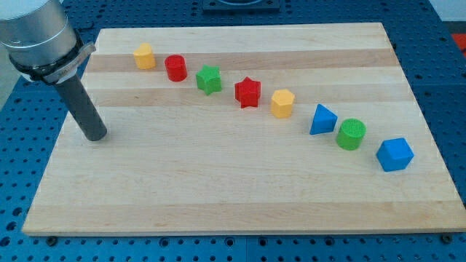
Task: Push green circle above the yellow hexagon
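- Green circle (352, 134): this block stands toward the view's right on the tabletop, between the blue triangular block and the blue cube, well apart from my tip.
- Tabletop (218, 189): a pale wooden board of lengthwise strips that fills most of the view, resting on a blue perforated surface (14, 211).
- Arm (36, 33): its grey body enters at the view's upper left, and the dark rod (81, 102) slants down from it to the board.
- My tip (95, 135): it rests on the board near the view's left edge, well apart from every block, with the yellow block at the row's upper end the closest. There is no claw on this arm, so it has no opening or grasp to tell of.
- Blue cube (395, 153): the last block at the view's lower right, just beside the green circle.
- Blue triangular block (322, 118): it sits just up and to the view's left of the green circle.
- Yellow hexagon (282, 102): it sits left of the blue triangular block, near the middle of the row.
- Red star (247, 92): just left of the yellow hexagon.
- Green star (209, 79): next up the diagonal row.
- Red cylinder (175, 68): between the green star and the far yellow block.
- Yellow block (145, 55): the row's upper left end; its exact shape is hard to make out.
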`<state>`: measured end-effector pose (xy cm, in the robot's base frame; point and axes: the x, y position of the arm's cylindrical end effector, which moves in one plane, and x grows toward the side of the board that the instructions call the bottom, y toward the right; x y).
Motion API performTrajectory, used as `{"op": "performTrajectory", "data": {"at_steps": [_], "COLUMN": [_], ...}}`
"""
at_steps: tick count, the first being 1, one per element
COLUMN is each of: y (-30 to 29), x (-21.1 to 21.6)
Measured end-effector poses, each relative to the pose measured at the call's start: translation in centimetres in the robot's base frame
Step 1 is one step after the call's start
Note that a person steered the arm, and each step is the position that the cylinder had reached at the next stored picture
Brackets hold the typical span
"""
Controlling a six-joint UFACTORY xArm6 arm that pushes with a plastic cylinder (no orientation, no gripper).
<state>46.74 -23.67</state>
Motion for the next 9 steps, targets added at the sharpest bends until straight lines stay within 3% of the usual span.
{"op": "performTrajectory", "data": {"at_steps": [2, 3, 7, 9], "y": [-0.1, 0.8, 23.0, 32.9], "x": [-1.8, -0.7, 7.8, 9.0]}}
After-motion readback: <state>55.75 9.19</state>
